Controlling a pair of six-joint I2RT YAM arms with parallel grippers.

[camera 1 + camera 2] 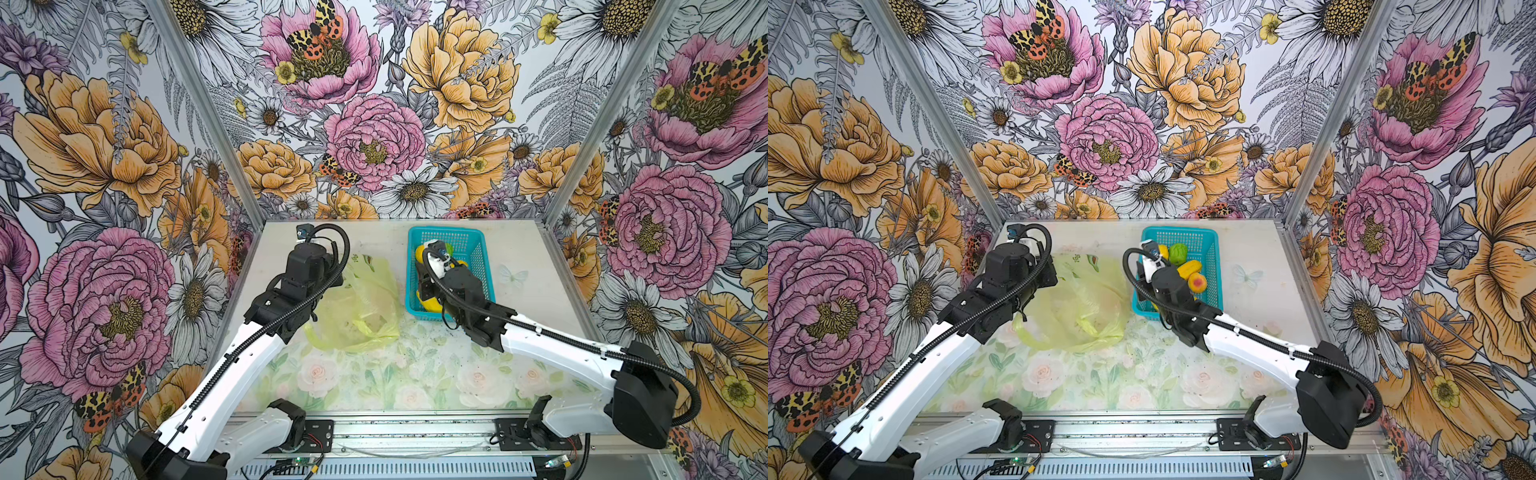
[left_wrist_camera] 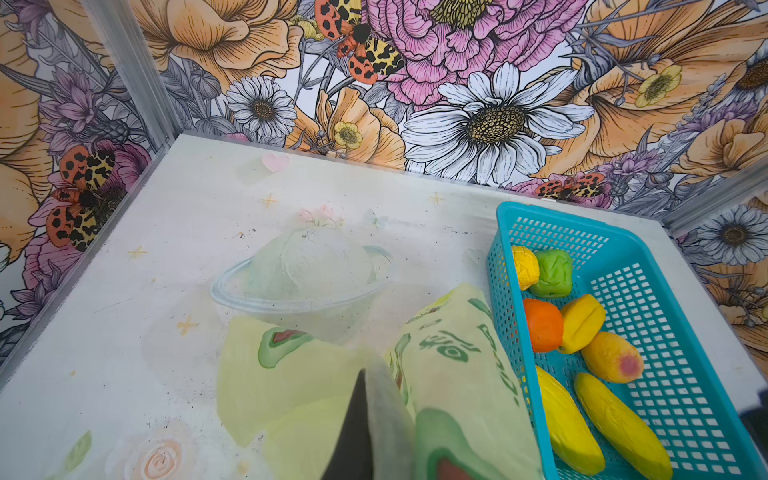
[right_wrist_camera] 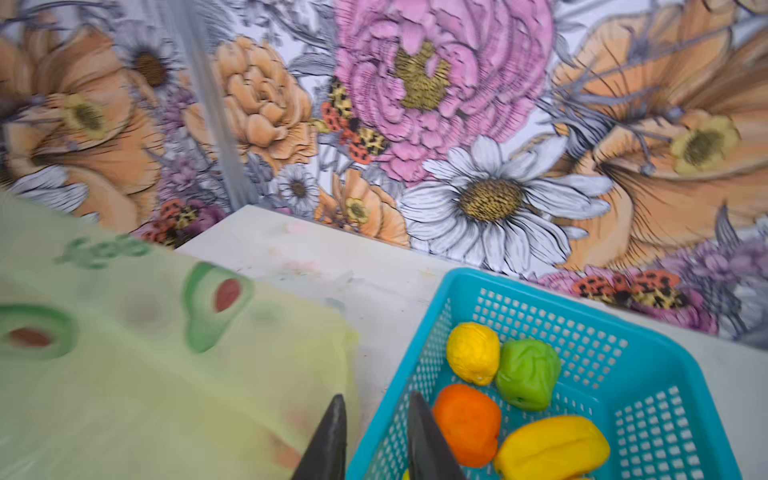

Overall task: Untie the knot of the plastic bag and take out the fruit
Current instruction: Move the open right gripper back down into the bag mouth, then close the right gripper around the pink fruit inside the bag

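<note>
Seven fruit: lying in turquoise basket, well below right fingers
Left gripper: fingers clamped together on plastic bag, which spreads ahead of them
Right gripper: fingers apart, high above basket

You've got the bag on the desk, L of centre. Basket sits just R of it, toward the back of the desk. Fruit lies in the basket: round ones at the far end, long ones at the end nearer you.
</note>
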